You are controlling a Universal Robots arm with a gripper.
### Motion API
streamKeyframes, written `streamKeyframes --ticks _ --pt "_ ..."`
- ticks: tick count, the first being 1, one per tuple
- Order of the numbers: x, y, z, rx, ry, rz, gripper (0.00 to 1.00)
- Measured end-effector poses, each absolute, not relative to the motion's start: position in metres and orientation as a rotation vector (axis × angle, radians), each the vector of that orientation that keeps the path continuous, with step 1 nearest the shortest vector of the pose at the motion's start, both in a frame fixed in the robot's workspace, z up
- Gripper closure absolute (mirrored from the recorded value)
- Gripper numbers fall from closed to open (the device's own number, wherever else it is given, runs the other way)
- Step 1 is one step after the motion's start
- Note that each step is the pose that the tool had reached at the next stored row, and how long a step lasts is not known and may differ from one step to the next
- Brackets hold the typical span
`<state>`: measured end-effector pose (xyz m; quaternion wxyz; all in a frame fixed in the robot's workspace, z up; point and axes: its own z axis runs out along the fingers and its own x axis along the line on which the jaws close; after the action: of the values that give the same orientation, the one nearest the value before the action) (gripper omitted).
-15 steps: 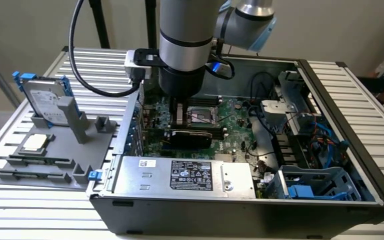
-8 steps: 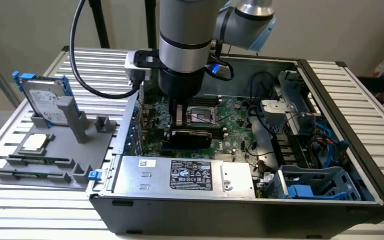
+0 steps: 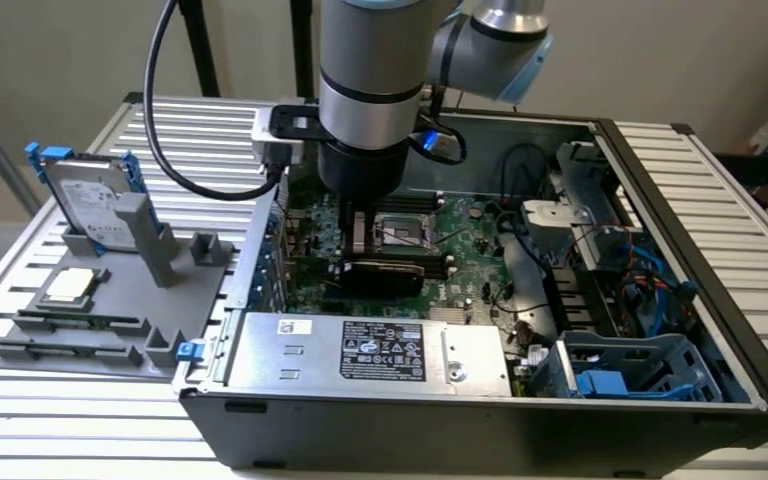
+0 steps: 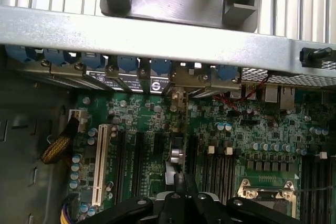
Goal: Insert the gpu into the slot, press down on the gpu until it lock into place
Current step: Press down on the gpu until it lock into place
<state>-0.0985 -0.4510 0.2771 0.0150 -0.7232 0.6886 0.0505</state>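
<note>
In the exterior view the gripper [image 3: 361,252] reaches down into the open case [image 3: 704,330], jaws shut over the gpu [image 3: 381,274] — a flat black card standing on the green board near the case's middle, just behind the silver supply box [image 3: 371,352]. In the wrist view the closed fingertips [image 4: 185,190] press at the card's thin top edge — whether they pinch it I cannot tell; an off-centre push could tilt it, leaving it half-seated.

Robotics lab — open computer case [image 3: 651,300] on slatted aluminium table [image 3: 744,200].

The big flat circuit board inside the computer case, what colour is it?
Green, clearest in the wrist view: the big flat circuit board is dark green with small parts on it.
</note>
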Motion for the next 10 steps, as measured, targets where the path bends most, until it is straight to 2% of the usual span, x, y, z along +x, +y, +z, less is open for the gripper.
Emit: streamKeyframes --ticks 10 --pt "-0.0985 -0.4498 0.2707 -2.252 2.144 0.156 0.89"
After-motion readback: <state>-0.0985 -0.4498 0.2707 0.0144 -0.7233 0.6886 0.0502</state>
